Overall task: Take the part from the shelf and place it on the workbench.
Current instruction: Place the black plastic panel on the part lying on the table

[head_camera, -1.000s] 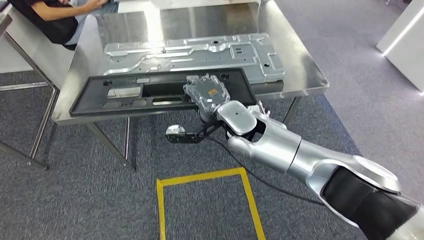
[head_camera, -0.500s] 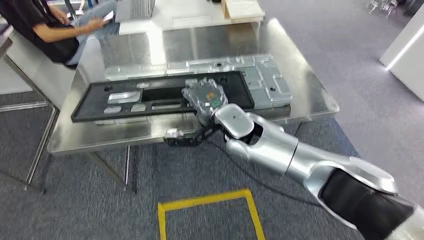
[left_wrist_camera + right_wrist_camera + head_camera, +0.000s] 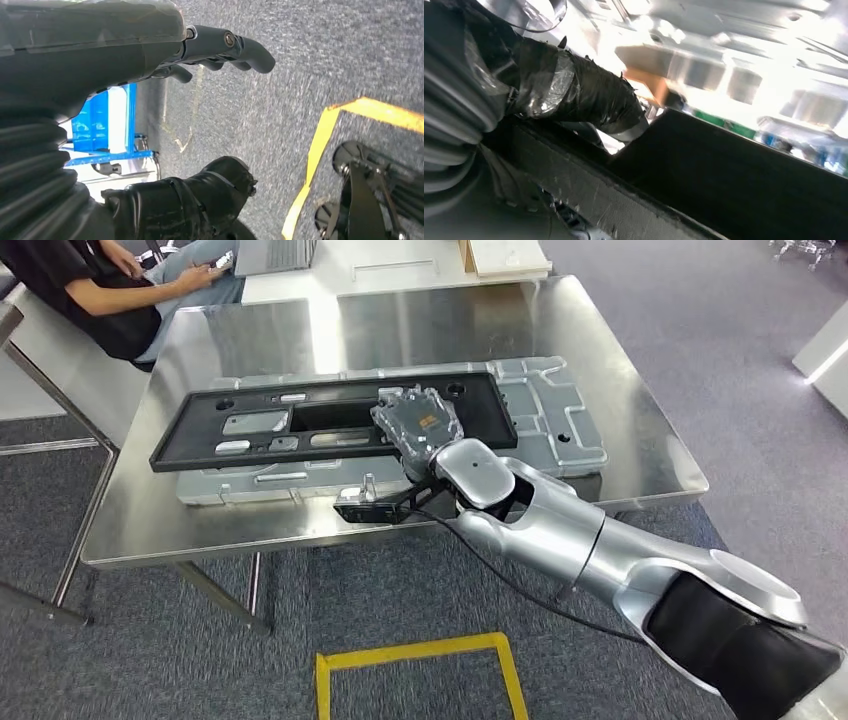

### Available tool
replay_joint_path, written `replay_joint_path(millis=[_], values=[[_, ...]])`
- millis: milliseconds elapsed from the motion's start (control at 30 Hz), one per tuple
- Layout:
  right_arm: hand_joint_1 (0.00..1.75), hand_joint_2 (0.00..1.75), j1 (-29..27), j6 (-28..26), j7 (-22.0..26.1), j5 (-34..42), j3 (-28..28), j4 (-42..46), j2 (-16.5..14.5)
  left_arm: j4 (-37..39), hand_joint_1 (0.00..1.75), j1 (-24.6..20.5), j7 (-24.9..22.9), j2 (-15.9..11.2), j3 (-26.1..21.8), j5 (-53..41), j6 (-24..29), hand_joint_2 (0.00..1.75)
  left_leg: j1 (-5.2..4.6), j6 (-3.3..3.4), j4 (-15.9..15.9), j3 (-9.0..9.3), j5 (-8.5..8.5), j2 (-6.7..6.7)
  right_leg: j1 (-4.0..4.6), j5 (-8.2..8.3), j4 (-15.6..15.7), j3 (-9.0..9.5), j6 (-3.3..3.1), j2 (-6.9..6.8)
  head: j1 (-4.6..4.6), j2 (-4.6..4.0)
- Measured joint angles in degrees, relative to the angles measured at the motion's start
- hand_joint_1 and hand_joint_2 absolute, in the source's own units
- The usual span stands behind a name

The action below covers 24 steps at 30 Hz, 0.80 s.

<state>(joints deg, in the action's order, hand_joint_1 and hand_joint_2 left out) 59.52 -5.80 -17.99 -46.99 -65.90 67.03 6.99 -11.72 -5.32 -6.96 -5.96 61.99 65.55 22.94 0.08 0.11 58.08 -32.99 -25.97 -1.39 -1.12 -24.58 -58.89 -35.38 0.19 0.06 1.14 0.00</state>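
A long black panel part [image 3: 260,430] hangs level just above the steel workbench [image 3: 650,455]; whether it touches anything below I cannot tell. My right hand [image 3: 418,430] grips it near its right end, reaching in from the lower right. Under the part lies a large silver stamped plate [image 3: 550,420]. In the right wrist view the taped thumb [image 3: 584,95] presses on the black part [image 3: 749,190]. My left hand [image 3: 220,45] hangs over the grey carpet with its fingers loosely apart and nothing in it.
A person [image 3: 90,290] sits at the workbench's far left corner. A white table [image 3: 400,265] stands behind it. A yellow floor marking [image 3: 420,650] lies in front of the bench. A small camera with a cable is mounted at my right wrist. A blue cart [image 3: 100,125] stands behind my left hand.
The whole view has shifted: the workbench is now closer. My right hand has carried the black part from the bench's front edge to above the silver plate.
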Motion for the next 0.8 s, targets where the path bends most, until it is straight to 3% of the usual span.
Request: replay_joint_path(millis=[67,200,267,333,400,467,533,600,700,733,767,800], values=[[1.75,1.75,0.0,0.1,0.0,-0.1,0.0,0.0,-0.1,0.0,0.00,-0.1,0.0,-0.1,0.0,-0.3,-0.1,1.75,0.12,-0.48,1.9,-0.93,-0.77,0.37,-0.15,0.07,0.3,0.53,-0.62,0.01,-0.09,0.00],[1.75,1.75,-0.4,0.2,-0.1,-0.2,0.0,-0.1,-0.1,0.0,0.00,-0.4,0.0,-0.1,0.0,-0.7,-0.3,1.75,0.46,-1.59,14.4,-8.63,-5.25,1.00,0.08,-0.68,0.5,1.37,-1.42,0.00,-0.37,0.00],[1.75,1.75,-0.7,0.3,-0.1,-0.2,0.0,-0.1,-0.1,0.0,0.00,-0.3,0.0,-0.1,0.0,-0.7,-0.4,1.75,0.48,-1.40,14.2,-9.93,-3.65,1.03,0.27,-1.25,0.5,1.95,-1.48,0.09,-0.37,0.00],[1.75,1.75,-0.8,0.4,-0.1,-0.2,0.0,-0.1,-0.1,0.0,0.00,-0.2,0.0,-0.1,0.0,-0.8,-0.4,1.75,0.36,-0.57,7.1,-7.65,1.49,1.03,0.44,-1.98,0.5,2.89,-1.42,0.14,-0.33,0.00],[1.75,1.75,-0.7,0.5,-0.1,-0.3,0.0,-0.2,-0.1,0.0,0.00,-0.2,0.0,-0.2,0.0,-0.9,-0.5,1.75,-0.11,0.23,1.0,-5.37,3.98,1.05,0.53,-2.51,0.6,3.50,-1.14,0.15,-0.29,-0.01],[1.75,1.75,-0.7,0.6,0.0,-0.3,0.0,-0.2,-0.2,0.0,0.00,-0.3,0.0,-0.3,0.0,-1.1,-0.6,1.75,-0.58,0.78,-0.3,-4.80,3.75,0.98,0.51,-2.84,0.8,3.61,-0.51,0.14,-0.38,-0.01],[1.75,1.75,-0.8,0.6,0.2,-0.3,0.0,-0.3,-0.3,0.0,0.00,-0.4,0.0,-0.3,0.0,-1.3,-0.7,1.75,-0.37,1.30,-1.1,-4.09,4.26,0.98,0.61,-3.34,0.9,3.81,0.20,0.13,-0.43,-0.01],[1.75,1.75,-0.5,0.6,0.5,-0.3,0.0,-0.3,-0.4,0.0,0.00,-0.4,0.0,-0.4,0.0,-1.3,-0.8,1.75,0.02,1.68,-2.0,-3.21,4.32,1.12,0.68,-4.84,-1.4,2.81,0.64,0.11,-0.37,0.00],[1.75,1.75,-0.5,0.6,0.7,-0.3,0.0,-0.4,-0.5,0.0,0.00,-0.6,0.0,-0.4,0.0,-1.3,-0.9,1.75,0.06,2.22,-2.1,-2.65,3.78,1.10,0.52,-8.73,-12.5,-3.65,1.09,0.11,-0.35,0.00],[1.75,1.75,-0.7,0.6,0.7,-0.3,0.0,-0.5,-0.5,0.0,0.00,-0.6,0.1,-0.4,0.0,-1.3,-1.0,1.75,0.06,2.27,-1.9,-2.56,3.52,1.02,0.48,-8.89,-15.0,-5.49,1.22,0.10,-0.34,0.00],[1.75,1.75,-0.8,0.6,0.7,-0.3,0.0,-0.6,-0.5,0.0,0.00,-0.7,0.1,-0.4,0.0,-1.3,-1.0,1.75,0.06,2.22,-1.6,-2.48,3.20,0.89,0.43,-7.55,-14.6,-5.98,1.29,0.09,-0.34,-0.01],[1.75,1.75,-0.8,0.7,0.7,-0.3,0.0,-0.7,-0.5,0.0,0.00,-0.7,0.1,-0.4,0.0,-1.3,-1.1,1.75,0.06,2.10,-1.2,-2.40,2.80,0.75,0.36,-5.25,-11.9,-5.30,1.28,0.07,-0.33,-0.01]])
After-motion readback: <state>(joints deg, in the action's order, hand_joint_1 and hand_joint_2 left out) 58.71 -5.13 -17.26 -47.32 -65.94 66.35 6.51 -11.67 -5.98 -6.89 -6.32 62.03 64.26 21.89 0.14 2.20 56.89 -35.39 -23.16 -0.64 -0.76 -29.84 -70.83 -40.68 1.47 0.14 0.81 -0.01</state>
